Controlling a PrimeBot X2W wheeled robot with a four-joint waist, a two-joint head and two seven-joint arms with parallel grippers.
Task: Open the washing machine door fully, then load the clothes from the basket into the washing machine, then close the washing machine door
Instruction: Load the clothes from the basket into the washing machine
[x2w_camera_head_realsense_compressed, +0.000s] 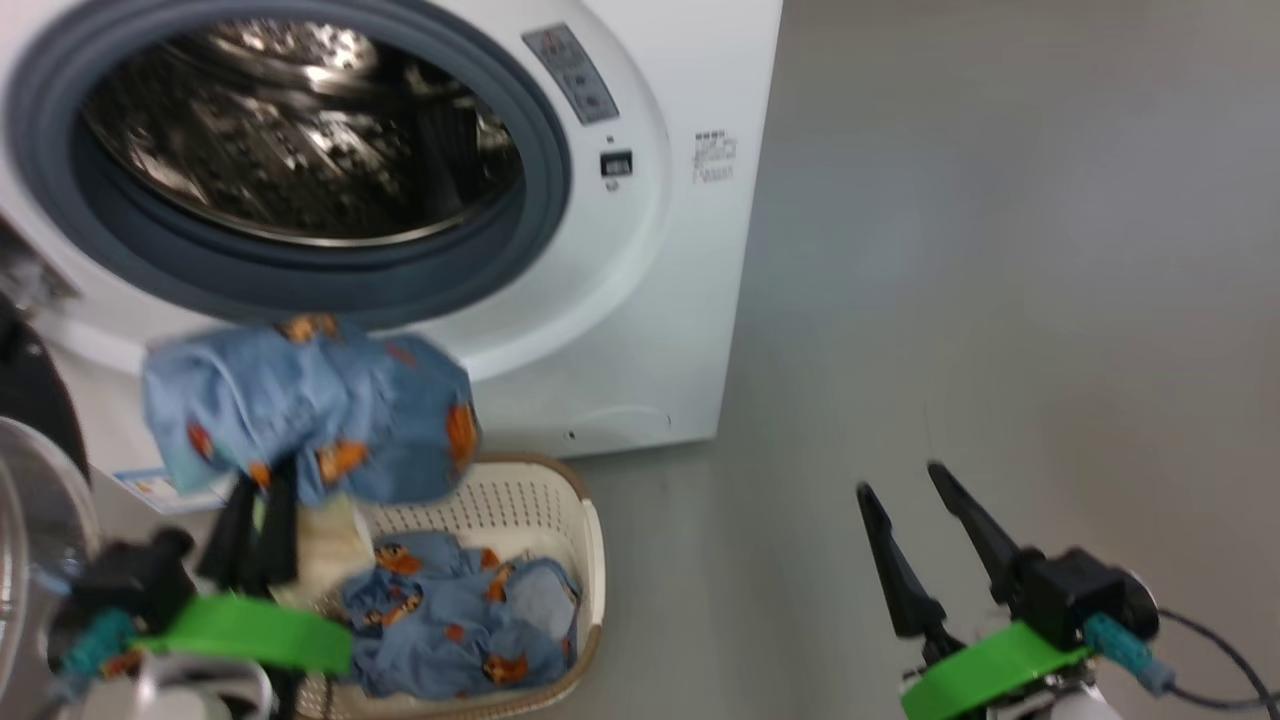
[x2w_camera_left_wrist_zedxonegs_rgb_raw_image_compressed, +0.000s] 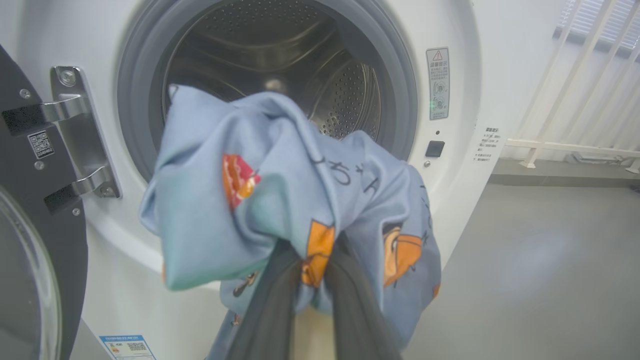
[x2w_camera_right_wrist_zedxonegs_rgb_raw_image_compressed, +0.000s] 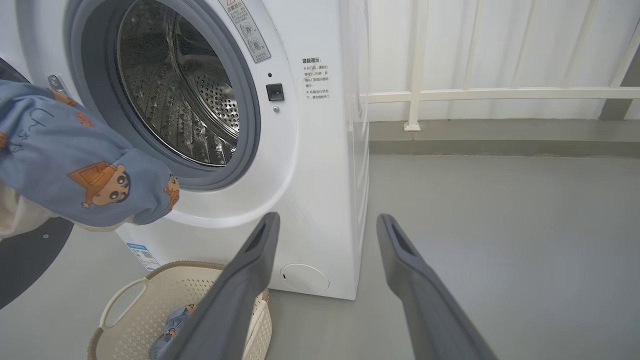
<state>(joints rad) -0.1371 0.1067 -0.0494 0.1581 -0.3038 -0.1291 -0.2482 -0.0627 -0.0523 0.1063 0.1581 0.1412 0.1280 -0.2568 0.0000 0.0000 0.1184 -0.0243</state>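
Note:
The washing machine (x2w_camera_head_realsense_compressed: 640, 330) stands with its steel drum (x2w_camera_head_realsense_compressed: 300, 130) exposed and the black door (x2w_camera_left_wrist_zedxonegs_rgb_raw_image_compressed: 30, 210) swung wide on its metal hinge (x2w_camera_left_wrist_zedxonegs_rgb_raw_image_compressed: 75, 130). My left gripper (x2w_camera_head_realsense_compressed: 255, 520) is shut on a light blue printed garment (x2w_camera_head_realsense_compressed: 310, 410), with a cream cloth piece (x2w_camera_head_realsense_compressed: 325, 545) hanging under it. The bundle hangs in front of the drum mouth's lower rim, above the basket (x2w_camera_head_realsense_compressed: 590, 540). More blue clothes (x2w_camera_head_realsense_compressed: 450, 620) lie in the basket. My right gripper (x2w_camera_head_realsense_compressed: 900, 480) is open and empty over the floor, right of the basket.
A round white cap (x2w_camera_right_wrist_zedxonegs_rgb_raw_image_compressed: 304, 278) and a blue label (x2w_camera_left_wrist_zedxonegs_rgb_raw_image_compressed: 127, 346) sit low on the machine's front. Open grey floor (x2w_camera_head_realsense_compressed: 1000, 300) stretches to the machine's right. A white railing (x2w_camera_right_wrist_zedxonegs_rgb_raw_image_compressed: 500, 93) runs along the far wall.

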